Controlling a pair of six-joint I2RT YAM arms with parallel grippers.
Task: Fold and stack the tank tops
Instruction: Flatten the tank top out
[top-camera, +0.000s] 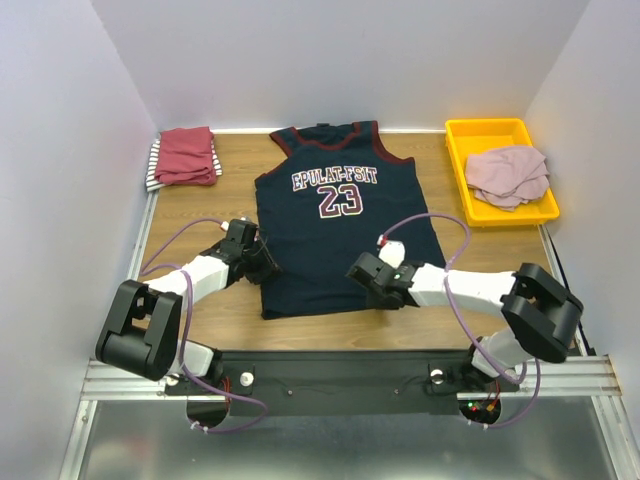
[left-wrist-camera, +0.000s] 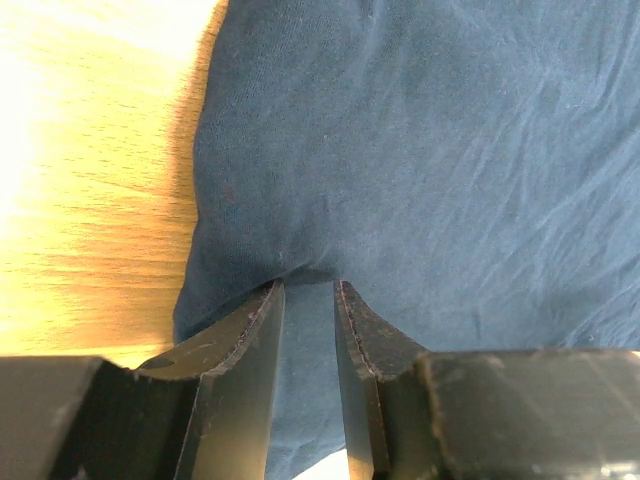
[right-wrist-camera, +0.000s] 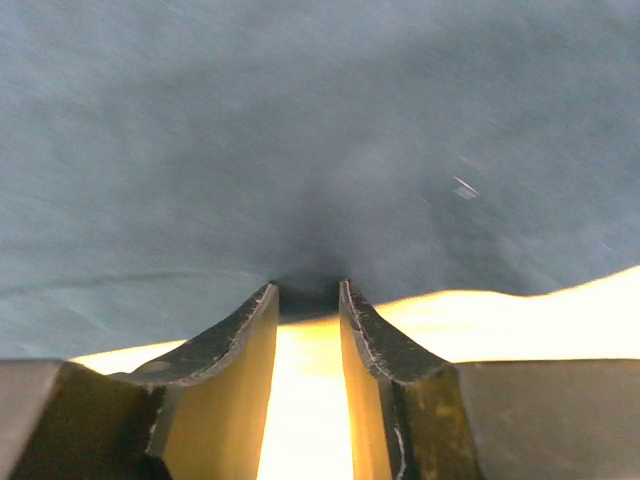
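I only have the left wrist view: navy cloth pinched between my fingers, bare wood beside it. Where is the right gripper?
Observer: The right gripper is at the navy jersey's bottom hem, right of middle. Its wrist view shows the hem bunched between the fingers.
Operator: Is the jersey folded at all?
Observer: No. It lies flat, front up, with the number 23 showing.
Operator: Is there a stack to take it to?
Observer: A folded dark-red top lies on a striped top at the table's far left corner.
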